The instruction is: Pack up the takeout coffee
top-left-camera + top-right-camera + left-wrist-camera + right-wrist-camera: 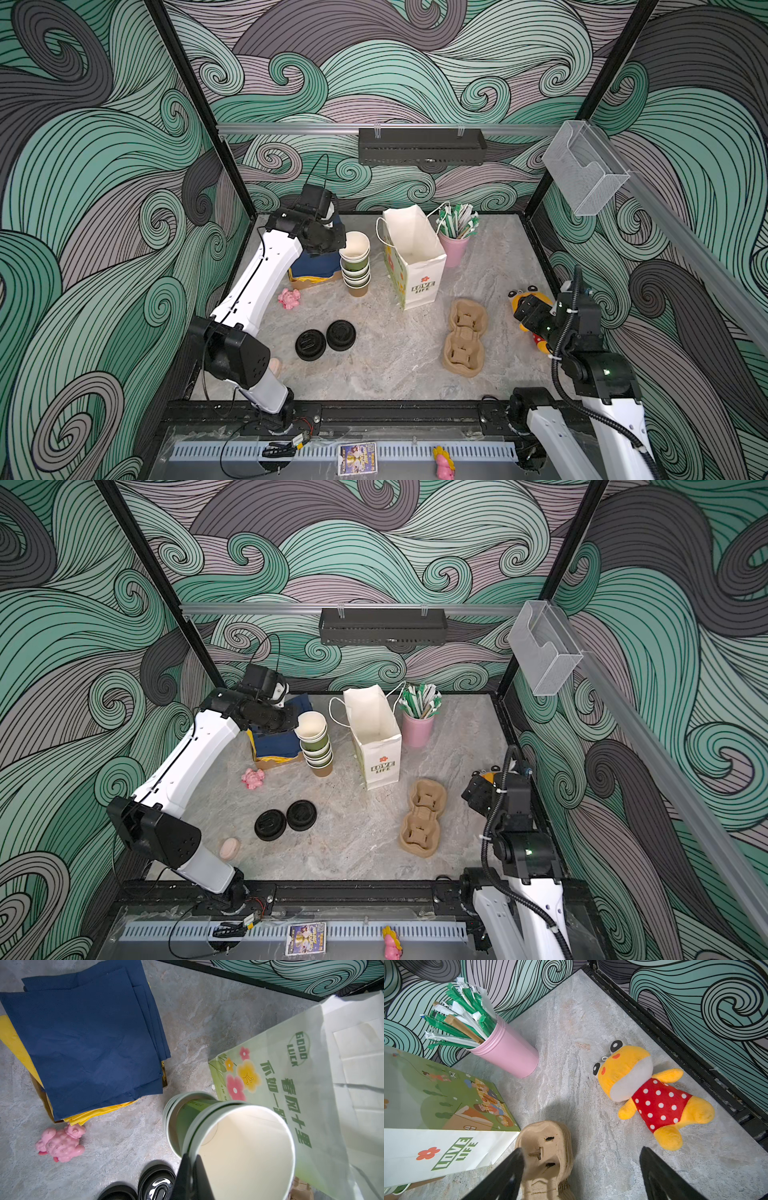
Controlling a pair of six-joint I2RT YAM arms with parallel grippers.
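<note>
Left tool (192, 1157) pressed together on the rim of the top cup (354, 244), one finger inside, one outside. The cup is tilted and partly out of the cup stack (357, 279). The stack stands on the counter (395, 365) between the blue napkins (316, 264) and the paper bag (417, 266). Right tool (581, 1150) spread wide, holding nothing, hanging to the right of the pulp carrier (548, 1153).

Risks:
- In the left wrist view a second rim sits tight under the held one, so a nested cup likely tags along and two come out.
- The pinch is on thin rim only, so the cup may pivot, slip or crease.
- The stack is tall and leaning, so friction from the pull could drag or tip it toward the bag.

Looks: top cup olive-green outside, white inside, empty, no lid on. The two black lids (311, 344) lie side by side on the counter, well in front of the stack. Nothing is in the carrier yet.
</note>
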